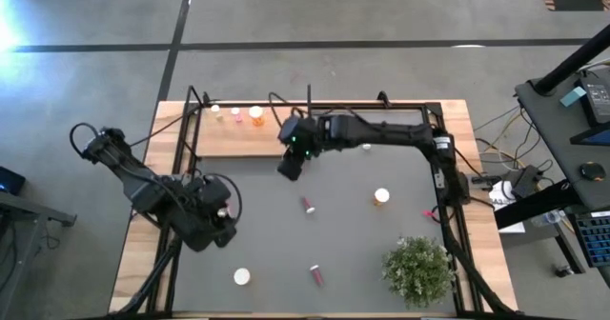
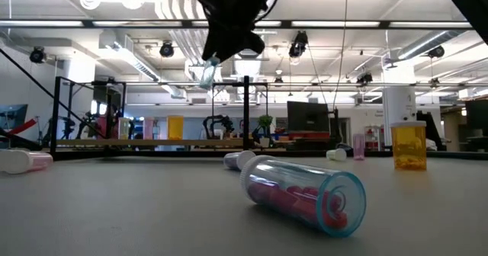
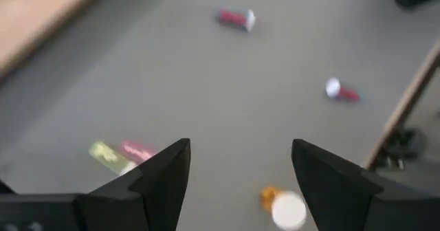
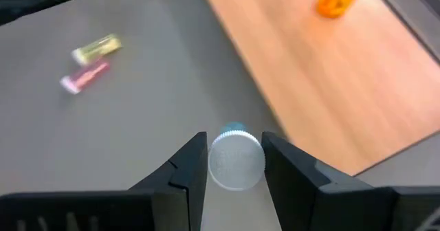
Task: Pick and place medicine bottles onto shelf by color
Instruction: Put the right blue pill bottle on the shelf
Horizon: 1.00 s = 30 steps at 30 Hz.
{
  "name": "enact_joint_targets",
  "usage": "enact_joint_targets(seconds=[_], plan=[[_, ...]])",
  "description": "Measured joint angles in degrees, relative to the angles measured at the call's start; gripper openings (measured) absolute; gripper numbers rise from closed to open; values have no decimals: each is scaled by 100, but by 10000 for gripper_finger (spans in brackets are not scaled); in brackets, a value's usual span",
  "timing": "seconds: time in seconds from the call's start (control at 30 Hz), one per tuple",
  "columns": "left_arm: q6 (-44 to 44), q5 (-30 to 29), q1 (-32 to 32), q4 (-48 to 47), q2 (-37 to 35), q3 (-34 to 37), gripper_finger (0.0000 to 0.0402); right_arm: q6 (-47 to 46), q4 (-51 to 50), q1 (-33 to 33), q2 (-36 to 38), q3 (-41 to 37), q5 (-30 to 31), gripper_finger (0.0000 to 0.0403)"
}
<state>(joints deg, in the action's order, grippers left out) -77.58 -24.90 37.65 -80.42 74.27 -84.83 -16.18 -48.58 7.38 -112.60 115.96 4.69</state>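
A clear bottle full of pink pills lies on its side closest to the low camera, its round end facing out.

Seen from above, the dark grey table has wooden strips along its edges. Most of its centre is bare, giving open room between the two arms. The light-wood shelf lies flat along the table's far edge, toward eleven o'clock. Most of the board is bare; three small bottles stand in a row at its far left end, pale ones beside an orange one.

A bushy green plant sits at five o'clock near the front right corner.

The right arm reaches across from two o'clock, and the right end effector hangs above the table just off the shelf's near edge, pinching a small clear bottle with a white cap between its fingers. The left end effector is moving at eight o'clock, fingers spread and holding nothing.

Loose bottles are scattered on the table: an orange one standing at three o'clock, a pink one lying near the centre, another pink one at six o'clock, a white-capped one at seven o'clock. A yellow-green one and a pink one lie side by side near the left arm.
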Motion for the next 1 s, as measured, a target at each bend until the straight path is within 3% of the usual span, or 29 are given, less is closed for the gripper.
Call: enact_joint_targets(seconds=[0.2, 0.43, 0.63, 0.83, 1.0], plan=[[35, -406, -569, -13, -239, 36, 238, 125, 34, 468, -73, -11, -13, 119], [207, -420, -1239, 32, -362, 49, 238, 574, 155, 666, -317, 220, -20, 119], [494, -417, -1693, 74, -342, 49, 238, 1102, 0, 819, -779, 819, -7, 120], [666, -416, -1943, 70, -344, 78, 238, 1517, -553, 925, -1526, 1917, -16, 120], [1016, -413, -2086, 65, -371, 56, 238, 1578, -500, 1060, -1582, 1750, -163, 120]])
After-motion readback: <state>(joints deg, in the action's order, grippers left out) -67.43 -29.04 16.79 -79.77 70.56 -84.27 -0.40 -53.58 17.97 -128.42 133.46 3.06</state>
